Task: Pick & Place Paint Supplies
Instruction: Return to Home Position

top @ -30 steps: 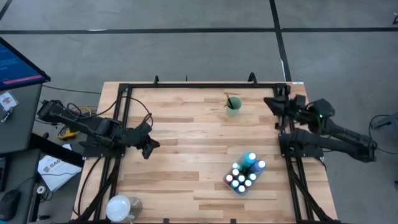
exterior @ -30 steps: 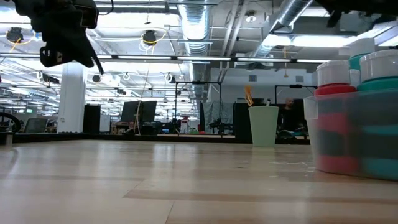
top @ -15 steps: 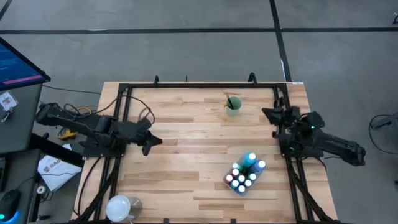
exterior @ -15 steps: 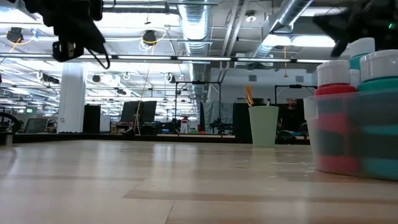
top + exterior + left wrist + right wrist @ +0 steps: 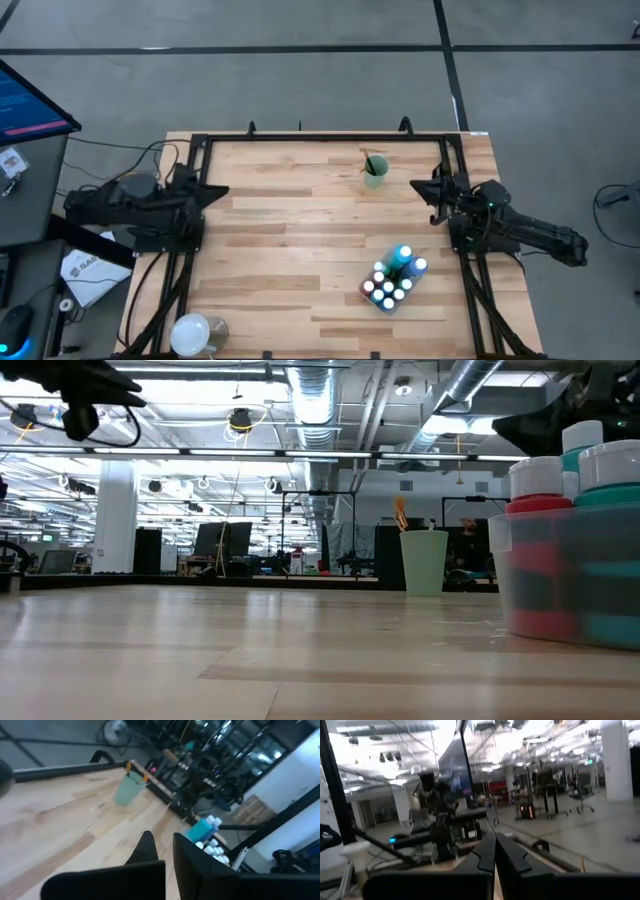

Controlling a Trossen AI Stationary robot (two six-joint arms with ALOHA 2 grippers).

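Table (image 5: 300,250): flanked by the two arms, one at its left edge, one at its right edge
Cup (image 5: 375,172): stood upright on the far part of the table, right of the middle; well apart from the tub
Paintbrushes (image 5: 369,161): held in the cup; leaned against its rim
Tub (image 5: 560,595): set on the near right part of the table
Paint bottles (image 5: 393,280): stood upright in the tub; packed side by side
Left gripper (image 5: 220,190): held above the table's left edge
Right gripper (image 5: 416,186): held above the right side; right of the cup, behind the tub
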